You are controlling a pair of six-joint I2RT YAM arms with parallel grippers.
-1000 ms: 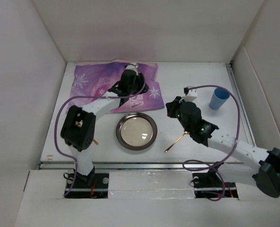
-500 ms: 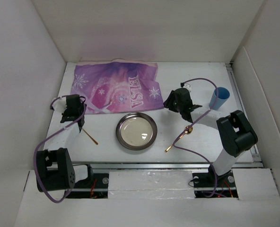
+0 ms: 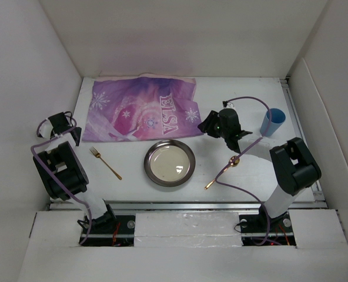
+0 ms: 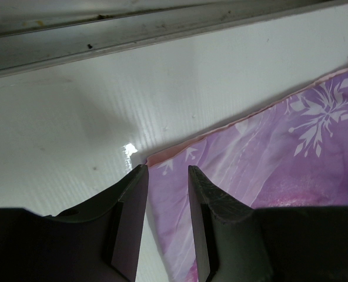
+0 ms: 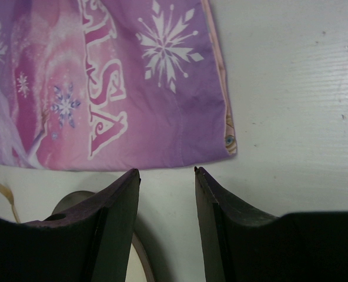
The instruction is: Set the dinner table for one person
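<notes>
The white dinner table [image 3: 244, 94] holds a purple "ELSA" placemat [image 3: 141, 108] at the back left, a round metal plate [image 3: 169, 163] in the middle, a gold fork [image 3: 105, 163] to its left, a gold spoon [image 3: 223, 173] to its right and a blue cup [image 3: 272, 122] at the right. My left gripper [image 3: 74, 136] is open at the placemat's near left corner; in the left wrist view its fingers [image 4: 166, 170] straddle that corner [image 4: 233, 176]. My right gripper [image 3: 204, 126] is open and empty just off the placemat's near right corner [image 5: 103, 88], above the plate's rim [image 5: 140, 258].
White walls enclose the table on the left, back and right. A metal rail [image 4: 133, 32] runs along the table's left edge, close to my left gripper. My right arm's purple cable hangs over the spoon.
My left gripper has drawn back from the middle of the placemat to its near left corner, uncovering the fork. The placemat now lies flatter. My right gripper has stayed near the placemat's right corner.
</notes>
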